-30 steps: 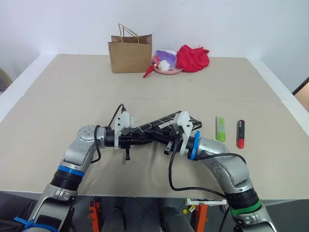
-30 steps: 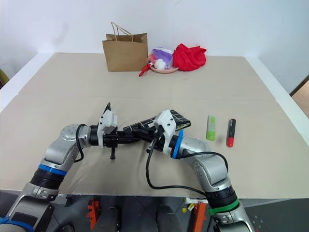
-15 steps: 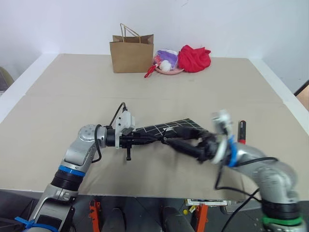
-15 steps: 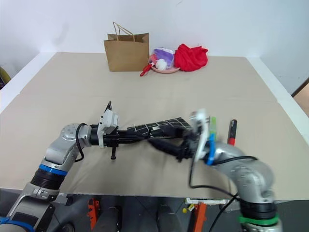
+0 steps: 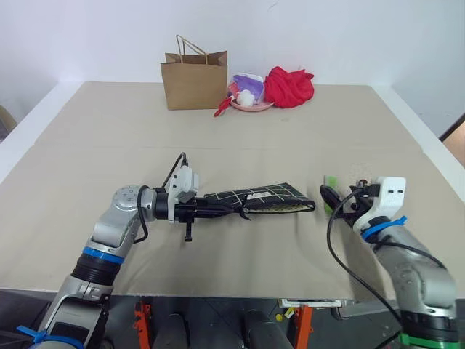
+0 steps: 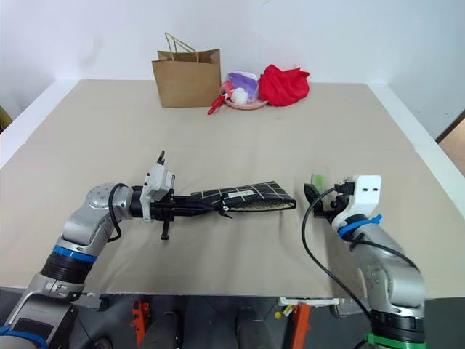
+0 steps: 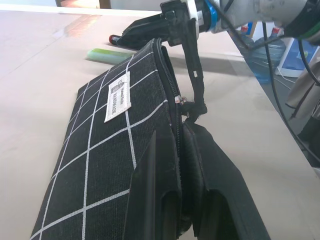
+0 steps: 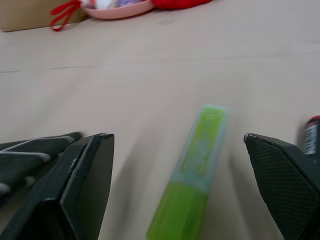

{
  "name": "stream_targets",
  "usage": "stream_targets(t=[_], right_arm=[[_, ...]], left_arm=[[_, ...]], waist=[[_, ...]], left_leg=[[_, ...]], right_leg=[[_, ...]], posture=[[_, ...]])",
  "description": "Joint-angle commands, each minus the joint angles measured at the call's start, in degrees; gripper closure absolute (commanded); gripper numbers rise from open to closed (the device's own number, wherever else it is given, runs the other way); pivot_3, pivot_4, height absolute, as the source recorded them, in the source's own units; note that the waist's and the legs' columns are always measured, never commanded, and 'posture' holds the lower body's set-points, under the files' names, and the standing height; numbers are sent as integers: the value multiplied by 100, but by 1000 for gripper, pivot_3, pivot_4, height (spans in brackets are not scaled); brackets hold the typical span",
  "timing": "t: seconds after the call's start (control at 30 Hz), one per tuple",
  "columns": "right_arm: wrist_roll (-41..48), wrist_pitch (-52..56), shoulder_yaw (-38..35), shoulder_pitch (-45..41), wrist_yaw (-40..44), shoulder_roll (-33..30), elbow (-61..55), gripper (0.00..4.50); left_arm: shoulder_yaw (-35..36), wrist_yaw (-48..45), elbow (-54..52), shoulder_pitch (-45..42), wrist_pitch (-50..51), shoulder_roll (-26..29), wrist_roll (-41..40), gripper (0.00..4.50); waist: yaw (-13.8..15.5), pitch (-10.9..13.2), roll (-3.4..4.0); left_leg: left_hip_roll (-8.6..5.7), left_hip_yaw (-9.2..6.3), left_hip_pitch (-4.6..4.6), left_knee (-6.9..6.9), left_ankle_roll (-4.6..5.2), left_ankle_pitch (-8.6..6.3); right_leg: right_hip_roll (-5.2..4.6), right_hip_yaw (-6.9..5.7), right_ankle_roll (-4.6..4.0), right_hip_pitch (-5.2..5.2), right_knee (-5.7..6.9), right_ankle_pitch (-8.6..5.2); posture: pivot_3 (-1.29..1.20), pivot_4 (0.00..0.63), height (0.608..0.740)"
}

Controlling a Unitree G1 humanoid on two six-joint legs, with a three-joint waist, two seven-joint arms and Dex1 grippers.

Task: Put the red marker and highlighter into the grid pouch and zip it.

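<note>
Left pincer (image 5: 236,211) shut on one short end of the grid pouch (image 5: 269,198), fabric pinched between both fingers beside the zipper. Pouch held out roughly level over the desk (image 5: 218,131), zipper edge up, white label on the side face. Far end drooping slightly; contact with the desk not clear. Zipper appears drawn back, mouth only narrowly parted, cord pull (image 7: 195,75) dangling near the grip.

Right pincer (image 5: 328,200) wide open, holding nothing, low over the desk, fingers straddling the highlighter (image 8: 192,185) without touching it. Highlighter flat on the desk, well apart from the pouch. Red marker (image 8: 312,132) just beyond, roughly parallel, outside the open fingers.

Handling, judged:
- Highlighter: light, rigid, smooth plastic; likely to skid or swivel if pinched near an end. Best hold across the barrel, about mid-length, clear of the brighter cap.
- Marker: likewise light and stiff; rounder, so prone to rolling if nudged during the highlighter pick.
- Pouch: soft, limp fabric; sags from a single-end grip and the mouth tends to fall closed. Needs the lip spread, or the pen nosed in end-first along the zipper line.

Neither pen in the pouch yet; zipping not begun.
</note>
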Motion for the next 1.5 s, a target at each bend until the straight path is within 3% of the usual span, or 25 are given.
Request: stream_targets(t=[0.03, 0.57, 0.67, 0.73, 0.77, 0.83, 1.07, 1.3, 1.4, 1.5], right_arm=[[-205, -244, 73, 38, -29, 147, -142, 38], [-1104, -799, 479, 205, -93, 656, 643, 38], [-1274, -881, 557, 215, -115, 687, 744, 976], [-1326, -826, 554, 218, -177, 727, 799, 2057], [-1334, -791, 540, 217, -201, 749, 806, 2211], [-1309, -697, 521, 208, -209, 796, 800, 3364], [-1003, -523, 427, 104, 40, 868, 462, 3448], [-93, -568, -58, -409, 1519, -176, -165, 3448], [1524, 407, -719, -909, 2904, -1282, -304, 3448], [3034, 1693, -1029, -823, 3652, -2074, -540, 3448]], left_arm=[[79, 3, -203, -67, -68, 55, -63, 4500], [87, 145, -402, -4, 34, 54, -115, 4500], [80, 148, -416, -9, 41, 53, -119, 4500], [79, 154, -440, -11, 54, 51, -126, 4500], [80, 162, -454, -12, 64, 49, -132, 4500], [82, 174, -462, -13, 69, 44, -136, 4500], [107, 196, -348, -49, 18, 38, -132, 4500], [95, 84, -318, -88, 54, 82, -164, 4500], [97, 6, -287, -123, 102, 58, -231, 4500], [87, -15, -250, -136, 84, 40, -211, 4500]], waist=[[3, 0, 0], [4, -1, -2], [4, -2, -3], [4, -4, -7], [4, -5, -9], [4, -12, -19], [1, -20, -33], [1, -1, -3], [6, 26, 31], [29, 25, 26]], left_leg=[[0, 0, 0, 0, 0, 0], [0, 0, 3, 2, 0, 0], [1, 0, 7, 5, 0, 0], [1, 0, 9, 8, 0, 1], [1, 0, 9, 8, 0, 1], [1, -1, 11, 9, 0, 1], [1, -1, 14, 11, 1, 1], [0, 2, 6, 10, 1, 1], [-1, 1, 4, 10, 1, 1], [-4, -4, 5, 5, 3, 0]], right_leg=[[0, 0, 0, 0, 0, 0], [0, 0, -3, 4, 0, 0], [0, -1, -16, 7, 0, -4], [0, 0, -18, 11, 0, -4], [0, 0, -19, 11, 0, -4], [0, 0, -19, 14, 0, -3], [0, 0, -23, 17, 0, -2], [-2, 1, -14, 13, -1, -3], [-2, 1, -3, 14, -2, 1], [-3, -1, 4, 17, -2, -1]], posture=[[0, 150, 740], [0, 150, 740], [0, 150, 740], [0, 150, 740], [0, 150, 740], [0, 150, 740], [0, 150, 740], [0, 150, 740], [0, 150, 740], [0, 150, 740]])
